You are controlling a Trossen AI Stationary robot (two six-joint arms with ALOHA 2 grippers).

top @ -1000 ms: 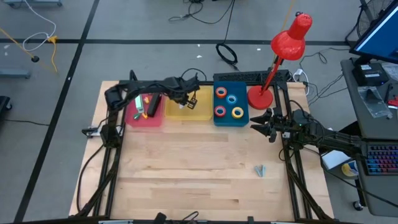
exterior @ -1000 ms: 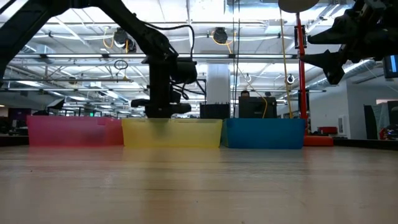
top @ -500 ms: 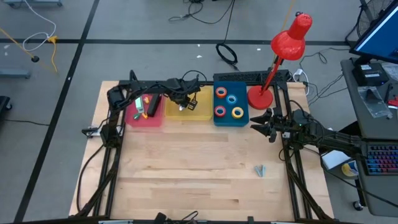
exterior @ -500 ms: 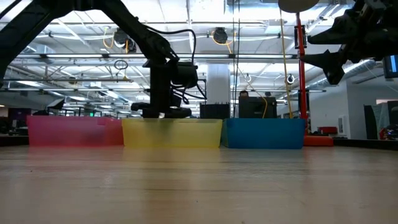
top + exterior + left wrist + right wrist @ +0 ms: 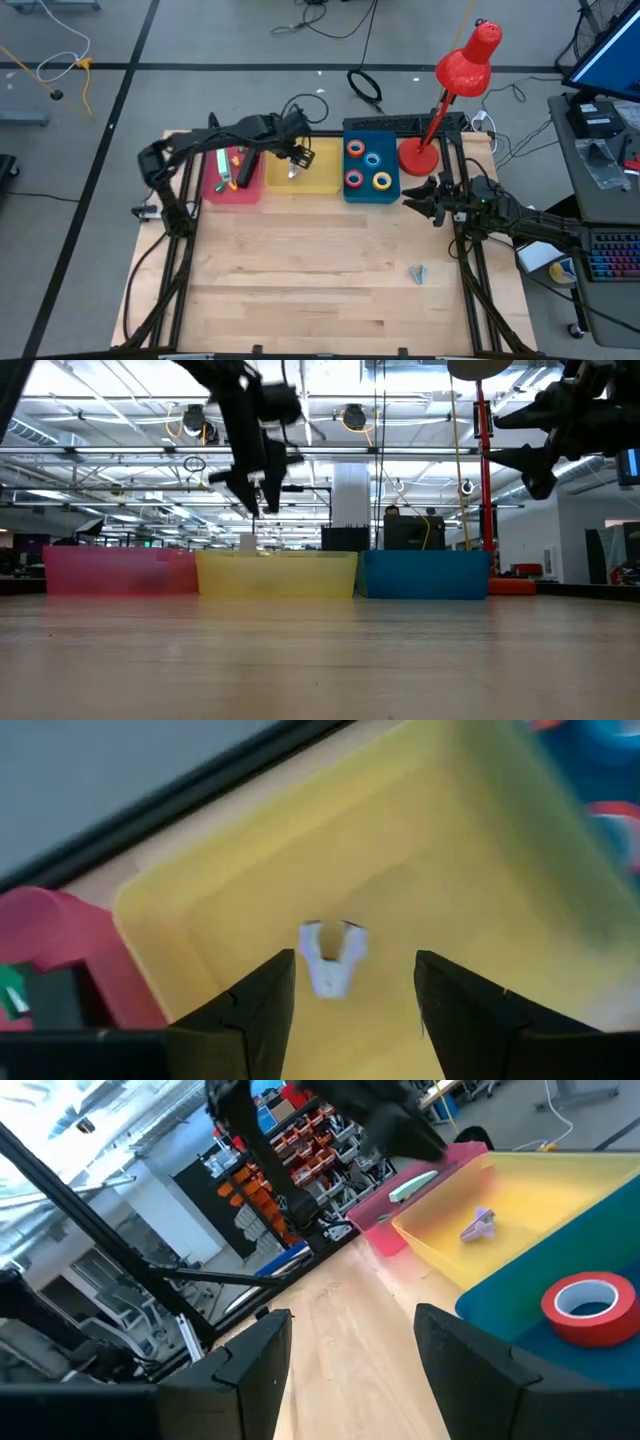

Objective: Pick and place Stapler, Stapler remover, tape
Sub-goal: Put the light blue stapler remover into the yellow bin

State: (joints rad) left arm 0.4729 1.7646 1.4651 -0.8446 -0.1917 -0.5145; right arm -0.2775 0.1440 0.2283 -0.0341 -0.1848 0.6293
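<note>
High view shows you four tape rolls [image 5: 367,166] already in the blue bin [image 5: 389,192]; a stapler remover [image 5: 294,172] lies in the yellow bin [image 5: 325,185], and the stapler things [image 5: 234,168] lie in the pink bin [image 5: 212,192]; another stapler remover [image 5: 417,272] waits on the table [image 5: 300,270]. The left gripper [image 5: 296,154] hangs over the yellow bin, fingers apart and empty; the right gripper [image 5: 422,201] hovers beside the blue bin, also open; I judge only this last piece is left.

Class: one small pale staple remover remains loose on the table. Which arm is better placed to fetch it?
Right. The right gripper waits open on that side, nearer the staple remover. The left gripper hangs open over the yellow bin.
</note>
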